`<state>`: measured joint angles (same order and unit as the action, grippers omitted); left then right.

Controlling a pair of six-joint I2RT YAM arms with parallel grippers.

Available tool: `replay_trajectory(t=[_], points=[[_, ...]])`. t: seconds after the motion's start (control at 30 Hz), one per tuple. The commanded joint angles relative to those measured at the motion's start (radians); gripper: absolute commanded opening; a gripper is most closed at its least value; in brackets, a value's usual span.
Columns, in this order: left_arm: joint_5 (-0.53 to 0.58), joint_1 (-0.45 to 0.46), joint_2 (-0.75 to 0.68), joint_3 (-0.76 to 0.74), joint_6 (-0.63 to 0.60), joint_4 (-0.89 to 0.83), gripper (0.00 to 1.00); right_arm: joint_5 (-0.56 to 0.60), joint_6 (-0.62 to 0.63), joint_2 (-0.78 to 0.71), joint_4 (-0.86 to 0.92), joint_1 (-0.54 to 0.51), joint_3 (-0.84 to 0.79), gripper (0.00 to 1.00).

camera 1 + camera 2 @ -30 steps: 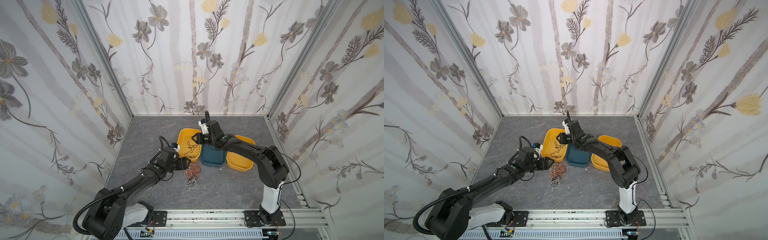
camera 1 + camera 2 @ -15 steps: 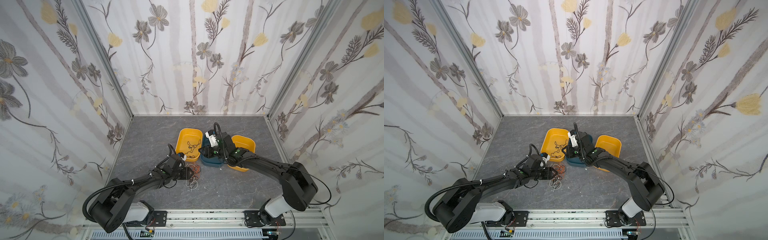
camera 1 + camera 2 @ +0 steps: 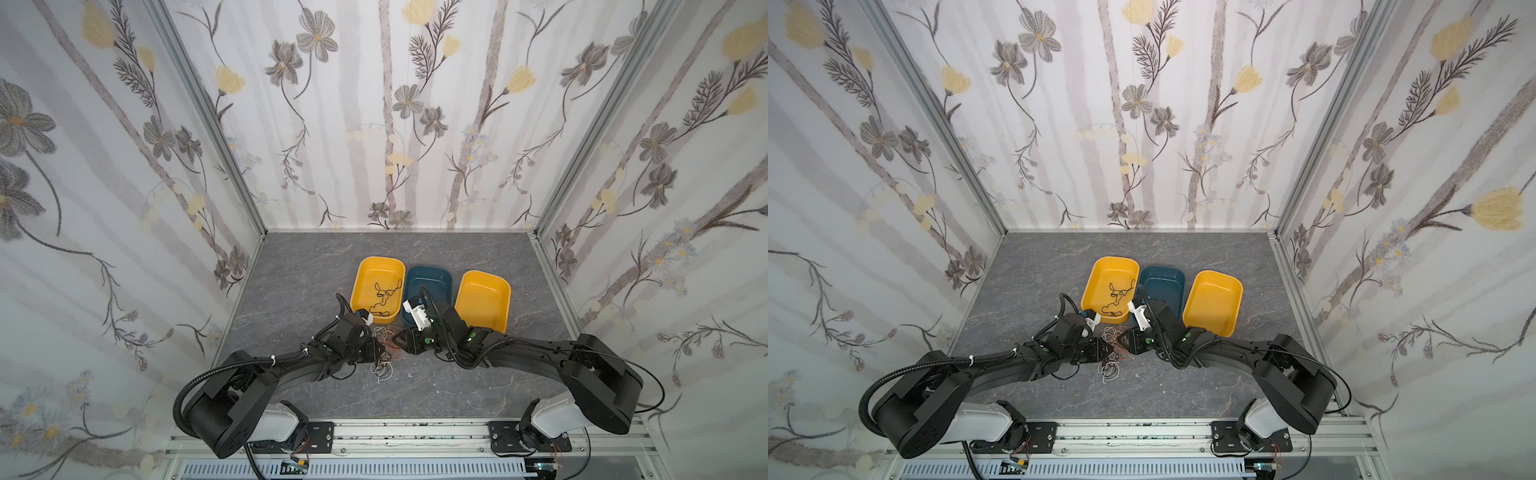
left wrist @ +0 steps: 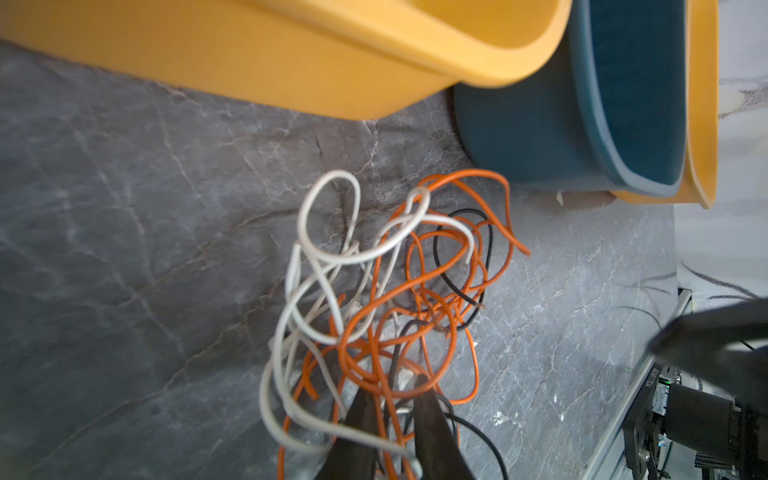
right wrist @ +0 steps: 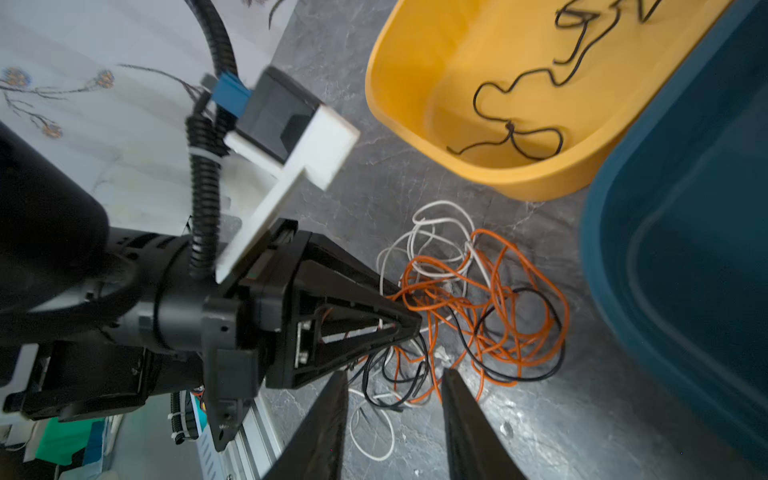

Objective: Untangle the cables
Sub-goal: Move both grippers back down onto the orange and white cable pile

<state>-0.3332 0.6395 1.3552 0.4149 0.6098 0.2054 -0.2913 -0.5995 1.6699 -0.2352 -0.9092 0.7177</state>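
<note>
My left gripper (image 4: 395, 390) pinches the tangle of thin orange, white and black cables (image 4: 386, 291) on the grey table (image 4: 124, 208). My right gripper (image 5: 395, 374), jaws apart, should take one orange loop (image 5: 559, 303) and pull slowly.

Orange, white, black cables (image 4: 390, 291), yellow trays (image 3: 482, 303), teal tray (image 3: 432, 278) (floral walls (image 3: 374, 124))

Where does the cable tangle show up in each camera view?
Top view: tangle low centre, just before the blue tray.
Top view: tangle again low centre.
Left wrist: tangle mid-picture.
Right wrist: tangle mid-picture.
Landmark: the blue tray, close beside it in all four.
</note>
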Motion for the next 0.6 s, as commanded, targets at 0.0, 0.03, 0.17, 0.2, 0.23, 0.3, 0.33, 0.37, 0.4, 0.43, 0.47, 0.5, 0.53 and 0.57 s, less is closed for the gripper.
replay_trajectory(t=[0.0,0.03,0.17,0.2,0.23,0.3,0.33,0.37,0.4,0.43,0.47,0.5,0.53,0.57], points=[[0.009,0.002,-0.008,-0.005,0.024,0.034,0.17,0.012,-0.017,0.028,-0.066,-0.027,-0.004,0.39],[0.012,0.002,-0.012,-0.007,0.025,0.032,0.17,0.022,-0.017,0.035,-0.066,-0.034,-0.007,0.39],[0.016,0.002,-0.029,-0.016,0.030,0.032,0.17,0.027,-0.018,0.071,-0.077,-0.050,-0.017,0.40],[0.016,0.004,-0.034,-0.015,0.031,0.032,0.17,0.027,-0.019,0.084,-0.083,-0.052,-0.015,0.40],[0.017,0.003,-0.035,-0.016,0.031,0.031,0.17,0.029,-0.024,0.097,-0.089,-0.053,-0.015,0.40],[0.017,0.003,-0.039,-0.017,0.033,0.028,0.17,0.034,-0.037,0.126,-0.105,-0.053,-0.012,0.40],[0.017,0.002,-0.041,-0.018,0.033,0.029,0.17,0.032,-0.044,0.140,-0.116,-0.052,-0.009,0.40],[0.017,0.003,-0.042,-0.019,0.033,0.028,0.17,0.027,-0.050,0.150,-0.126,-0.051,-0.006,0.40],[0.018,0.003,-0.044,-0.019,0.033,0.026,0.17,0.016,-0.054,0.160,-0.142,-0.053,-0.003,0.40],[0.019,0.003,-0.047,-0.021,0.033,0.025,0.17,0.008,-0.057,0.171,-0.151,-0.054,0.000,0.40],[0.020,0.004,-0.048,-0.021,0.033,0.024,0.18,0.003,-0.058,0.180,-0.151,-0.053,0.008,0.39],[0.023,0.002,-0.052,-0.022,0.033,0.023,0.18,-0.004,-0.056,0.191,-0.149,-0.053,0.016,0.39],[0.025,0.002,-0.054,-0.022,0.032,0.020,0.19,-0.009,-0.057,0.198,-0.149,-0.054,0.020,0.38],[0.027,0.002,-0.058,-0.020,0.030,0.017,0.19,-0.013,-0.056,0.203,-0.147,-0.054,0.020,0.36]])
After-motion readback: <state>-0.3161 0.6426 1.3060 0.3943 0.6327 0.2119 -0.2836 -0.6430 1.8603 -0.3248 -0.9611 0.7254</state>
